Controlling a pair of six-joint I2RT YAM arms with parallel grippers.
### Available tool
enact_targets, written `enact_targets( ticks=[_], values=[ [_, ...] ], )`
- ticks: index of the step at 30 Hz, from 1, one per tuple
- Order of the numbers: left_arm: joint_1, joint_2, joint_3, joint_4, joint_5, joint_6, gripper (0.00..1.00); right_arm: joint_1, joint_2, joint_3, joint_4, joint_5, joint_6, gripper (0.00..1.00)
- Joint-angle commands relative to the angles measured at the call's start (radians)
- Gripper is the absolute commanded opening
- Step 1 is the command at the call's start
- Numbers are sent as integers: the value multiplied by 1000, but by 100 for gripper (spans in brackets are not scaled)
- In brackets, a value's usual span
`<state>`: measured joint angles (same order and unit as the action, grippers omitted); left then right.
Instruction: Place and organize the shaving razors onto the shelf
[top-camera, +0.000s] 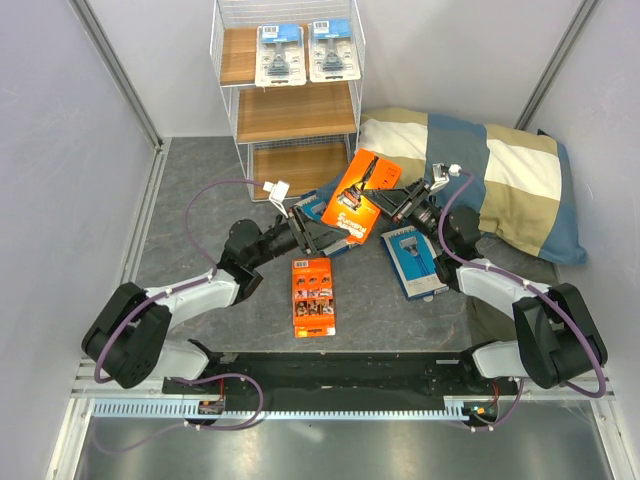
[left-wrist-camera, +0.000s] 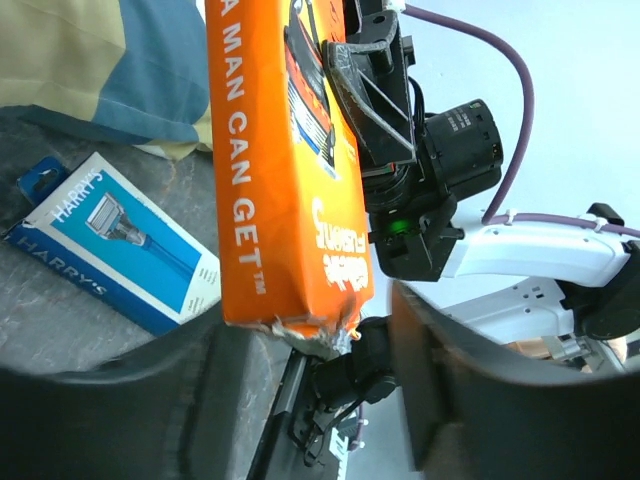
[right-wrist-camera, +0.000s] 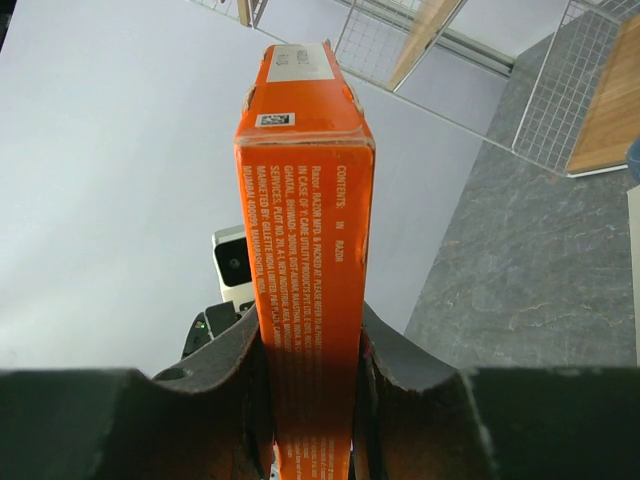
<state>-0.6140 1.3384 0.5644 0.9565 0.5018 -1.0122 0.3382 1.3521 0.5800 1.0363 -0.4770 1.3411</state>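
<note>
My right gripper is shut on an orange razor pack and holds it in the air, edge-on in the right wrist view, fingers pressed on both faces. My left gripper is open, and the pack's torn lower edge lies between its spread fingers. A second orange pack lies flat on the table. One blue box lies to the right, also seen in the left wrist view. Another blue box is mostly hidden under the held pack. Two clear blister packs lie on the top tier of the shelf.
A blue-and-beige checked pillow lies at the right behind the right arm. The shelf's middle and bottom wooden tiers hold nothing. White walls close in the grey table at left and back.
</note>
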Motion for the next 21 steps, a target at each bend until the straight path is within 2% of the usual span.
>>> enact_targets(
  ticks=[1, 6, 7, 10, 17, 21],
  values=[
    [-15, 39, 57, 83, 49, -32, 53, -2, -21, 15, 90, -26, 12, 29],
    [-27, 51, 78, 88, 53, -34, 29, -4, -27, 18, 85, -31, 9, 31],
    [-27, 53, 78, 88, 52, -35, 17, -4, -28, 18, 85, -32, 7, 31],
    [-27, 47, 72, 82, 43, -40, 2, -2, -33, 14, 80, -34, 1, 38],
    [-27, 33, 55, 57, 24, -32, 2, -2, -57, -3, 68, -35, -19, 74],
    [-27, 25, 48, 44, 15, -29, 2, -2, -83, -14, 21, -28, -42, 88]
  ],
)
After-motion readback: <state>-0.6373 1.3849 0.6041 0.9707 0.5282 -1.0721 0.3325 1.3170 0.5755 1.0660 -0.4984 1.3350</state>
